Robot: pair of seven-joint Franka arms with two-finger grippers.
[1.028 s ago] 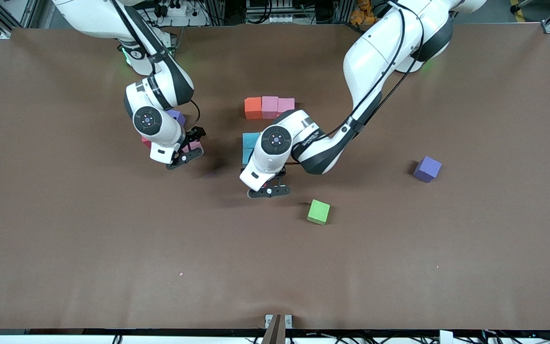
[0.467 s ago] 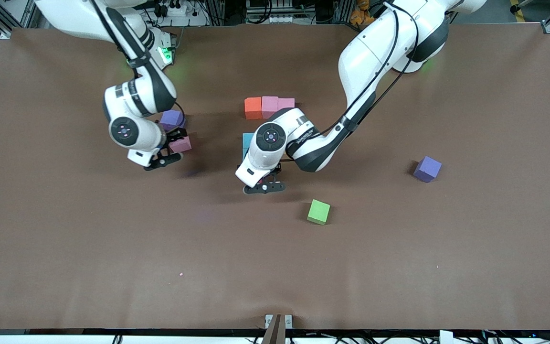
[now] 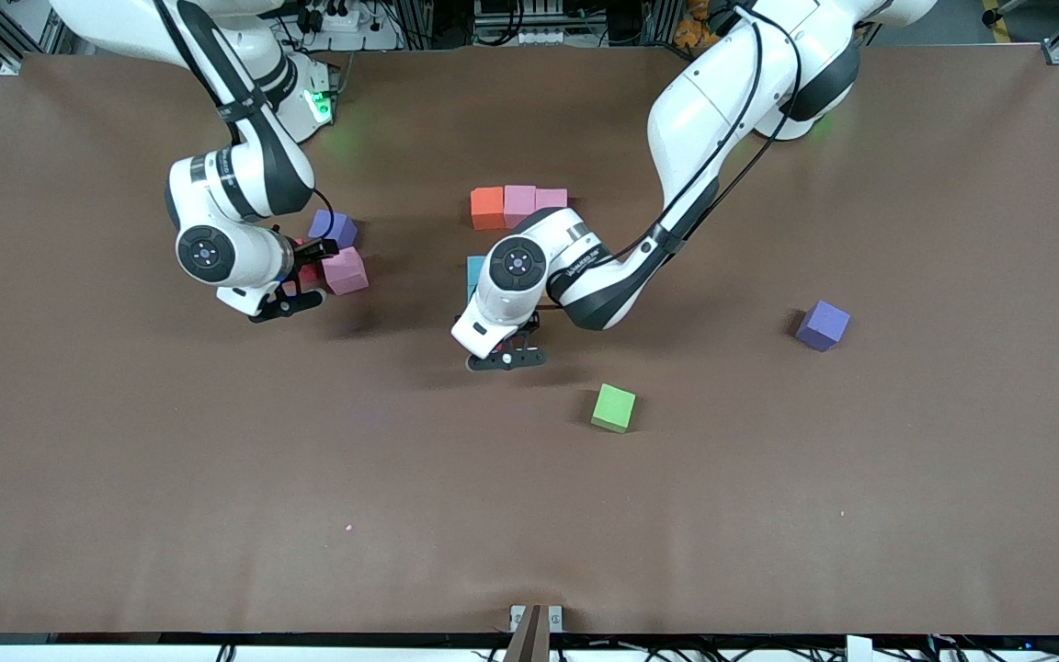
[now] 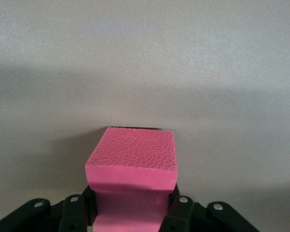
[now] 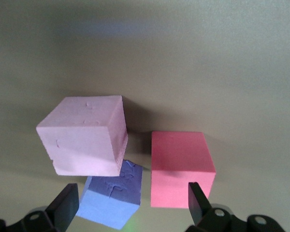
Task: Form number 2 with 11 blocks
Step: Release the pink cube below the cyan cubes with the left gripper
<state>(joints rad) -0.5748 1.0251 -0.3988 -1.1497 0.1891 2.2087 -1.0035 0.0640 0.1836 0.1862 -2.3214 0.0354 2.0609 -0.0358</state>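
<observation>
An orange cube [image 3: 487, 208] and two pink cubes [image 3: 519, 204] [image 3: 551, 198] lie in a row mid-table. A light blue cube [image 3: 473, 272] shows just nearer the camera, mostly hidden by the left arm. My left gripper [image 3: 504, 357] [image 4: 133, 205] is shut on a bright pink cube [image 4: 133, 157] low over the table beside the light blue cube. My right gripper [image 3: 300, 278] [image 5: 131, 199] is open above a purple cube [image 5: 113, 200], with a pale pink cube [image 5: 84, 137] [image 3: 346, 272] and a red cube [image 5: 180, 166] beside it. A green cube [image 3: 614, 407] lies alone.
The purple cube [image 3: 332, 227] by the right gripper touches the pale pink one. Another purple cube [image 3: 822, 325] lies toward the left arm's end of the table. The brown table [image 3: 529, 515] is bare nearer the camera.
My right gripper has moved toward the right arm's end of the table, uncovering the pale pink and purple cubes. My left gripper, with its cube, has shifted slightly the same way.
</observation>
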